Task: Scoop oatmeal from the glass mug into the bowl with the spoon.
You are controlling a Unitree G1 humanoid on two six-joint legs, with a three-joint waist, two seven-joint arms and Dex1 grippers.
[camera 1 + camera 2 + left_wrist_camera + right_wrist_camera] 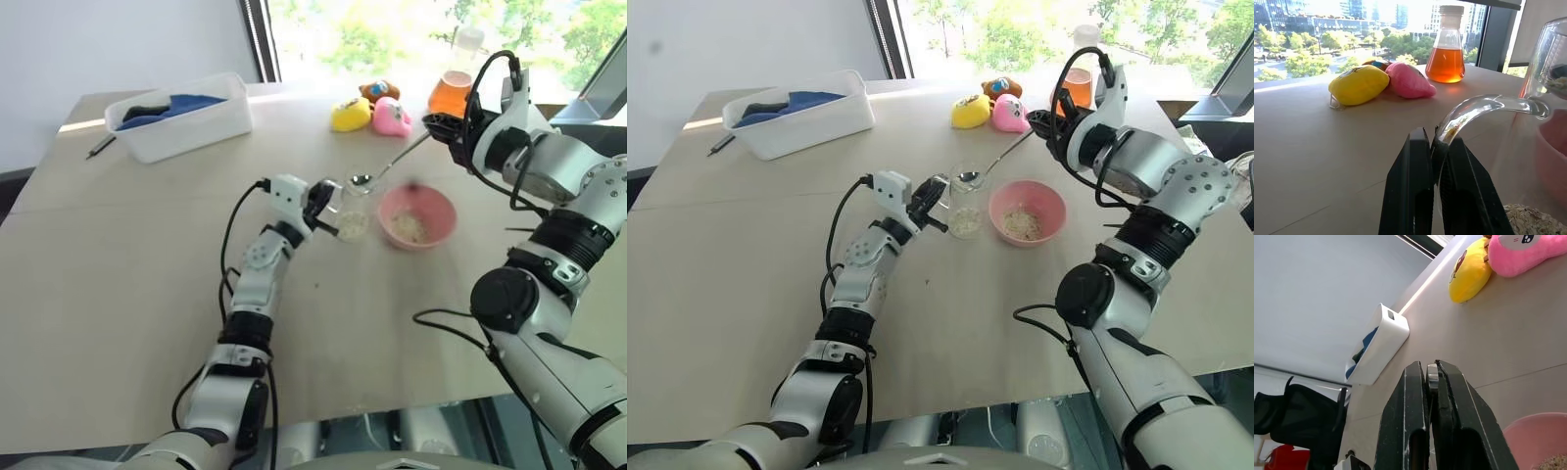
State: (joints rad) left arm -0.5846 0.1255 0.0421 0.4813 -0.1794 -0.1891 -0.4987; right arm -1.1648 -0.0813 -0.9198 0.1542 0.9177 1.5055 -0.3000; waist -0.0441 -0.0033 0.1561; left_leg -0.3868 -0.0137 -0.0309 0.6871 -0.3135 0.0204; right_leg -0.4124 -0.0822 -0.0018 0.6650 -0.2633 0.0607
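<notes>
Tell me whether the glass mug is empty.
Not empty: oatmeal lies at the bottom of the upright glass mug.

From my station, the glass mug (1547, 63) is cut off at the left wrist view's edge, so I see just its handle and 1 strip of wall. The bowl (1542, 440) is clipped at the corner of the right wrist view. The end of the spoon's handle is hidden between the right gripper's fingers (1454, 431). The dark item (100, 147) beside the white tub (186, 132) is too small to identify.
</notes>
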